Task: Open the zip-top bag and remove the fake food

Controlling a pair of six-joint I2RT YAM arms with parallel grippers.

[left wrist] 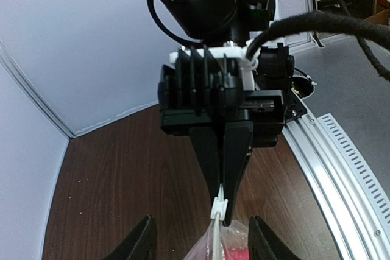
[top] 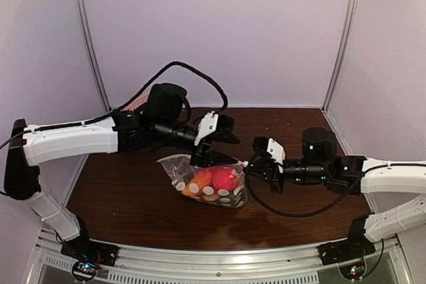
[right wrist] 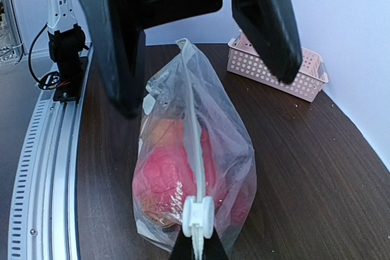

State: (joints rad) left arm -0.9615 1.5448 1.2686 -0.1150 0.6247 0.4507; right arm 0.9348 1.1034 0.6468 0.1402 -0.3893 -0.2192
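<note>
Looking at the bag (top: 206,181), I see clear crinkled plastic printed with white dots, lying on the dark tabletop (top: 120,191) between the two arms. Through the film the food (top: 223,179) shows as a bumpy pink-red lump with an orange piece beside it. In the right wrist view the bag stands up like a tent, its white zip strip running along the top ridge.

My right end effector (top: 251,164) reaches in low from the right, fingers pressed together on the white slider (right wrist: 198,214) at its end of the zip. My left end effector (top: 212,157) comes across from the left and tips down over the same end of the bag. Its fingers are spread, one on each side of the zip line. I cannot tell whether they touch the plastic. A pink basket (right wrist: 280,68) sits by the back wall.
</note>
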